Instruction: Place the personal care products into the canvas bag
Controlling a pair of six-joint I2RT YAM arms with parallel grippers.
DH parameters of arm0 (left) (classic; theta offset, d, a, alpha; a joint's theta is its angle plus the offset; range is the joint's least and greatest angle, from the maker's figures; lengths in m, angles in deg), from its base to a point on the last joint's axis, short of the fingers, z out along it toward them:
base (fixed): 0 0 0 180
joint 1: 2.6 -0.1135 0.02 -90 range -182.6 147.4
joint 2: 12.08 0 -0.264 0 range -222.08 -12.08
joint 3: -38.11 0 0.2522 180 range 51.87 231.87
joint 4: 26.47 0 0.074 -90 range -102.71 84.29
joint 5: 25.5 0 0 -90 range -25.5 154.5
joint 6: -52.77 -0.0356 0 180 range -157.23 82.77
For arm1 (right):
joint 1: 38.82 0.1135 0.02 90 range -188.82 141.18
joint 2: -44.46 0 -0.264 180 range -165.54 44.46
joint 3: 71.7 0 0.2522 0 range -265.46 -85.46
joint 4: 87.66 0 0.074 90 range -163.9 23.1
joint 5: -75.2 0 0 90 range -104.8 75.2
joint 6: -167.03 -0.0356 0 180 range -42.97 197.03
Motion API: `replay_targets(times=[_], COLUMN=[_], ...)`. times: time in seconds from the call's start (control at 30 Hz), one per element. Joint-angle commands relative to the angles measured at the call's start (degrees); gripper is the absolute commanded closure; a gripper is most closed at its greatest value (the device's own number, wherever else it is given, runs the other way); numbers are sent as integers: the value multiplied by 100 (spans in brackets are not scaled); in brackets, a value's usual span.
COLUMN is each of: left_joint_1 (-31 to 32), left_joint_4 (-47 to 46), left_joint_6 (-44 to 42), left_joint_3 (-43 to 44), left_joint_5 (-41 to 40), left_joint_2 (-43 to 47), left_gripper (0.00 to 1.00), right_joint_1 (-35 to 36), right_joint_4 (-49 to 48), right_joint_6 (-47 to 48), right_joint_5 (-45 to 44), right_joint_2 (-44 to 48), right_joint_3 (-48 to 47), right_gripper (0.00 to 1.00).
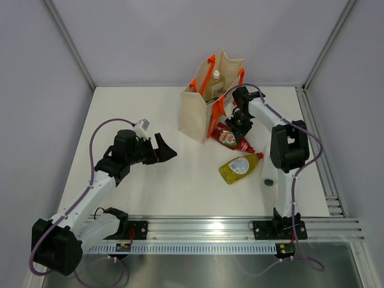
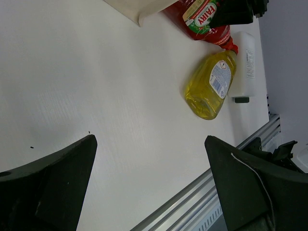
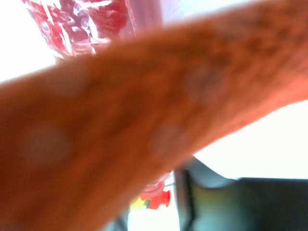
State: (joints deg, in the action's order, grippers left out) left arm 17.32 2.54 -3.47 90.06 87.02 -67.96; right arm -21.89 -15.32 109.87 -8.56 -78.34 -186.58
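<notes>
The left gripper (image 1: 167, 149) was held over the table (image 1: 138, 108), fingers wide apart. The right gripper (image 1: 239, 122) was found by the canvas bag (image 1: 195, 117) and its orange strap (image 3: 144, 120), above the red Fairy bottle (image 1: 230, 138); its finger state could not be told. The yellow bottle (image 1: 238, 168) was laid nearby.
</notes>
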Motion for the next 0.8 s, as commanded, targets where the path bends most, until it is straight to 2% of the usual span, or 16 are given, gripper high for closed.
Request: replay_targets(times=[0.0, 0.03, 0.1, 0.37, 0.57, 0.7, 0.77], left_joint_1=[47, 47, 47, 117, 170, 179, 179], left_joint_4=[-417, -426, -417, -505, -619, -654, -663], left_joint_6=[87, 87, 78, 43, 52, 43, 43], left_joint_3=[-23, -23, -5, 127, 136, 127, 136], left_joint_5=[86, 68, 86, 182, 200, 191, 191], left_joint_2=[130, 130, 112, -134, -336, -389, -433], left_gripper=[1, 1, 1, 1, 1, 1, 1], right_joint_1=[109, 100, 83, 100, 398, 635, 732], right_joint_4=[-391, -453, -699, -1411, -2035, -2150, -2150], right_joint_6=[-76, -93, -94, 12, 284, 320, 276], right_joint_5=[193, 228, 360, 844, 396, 246, 211], right_joint_2=[256, 344, 608, 1583, 2128, 2155, 2103], right_joint_3=[610, 803, 1032, 2096, 2938, 3212, 3265], right_gripper=[79, 92, 100, 100, 100, 94, 87])
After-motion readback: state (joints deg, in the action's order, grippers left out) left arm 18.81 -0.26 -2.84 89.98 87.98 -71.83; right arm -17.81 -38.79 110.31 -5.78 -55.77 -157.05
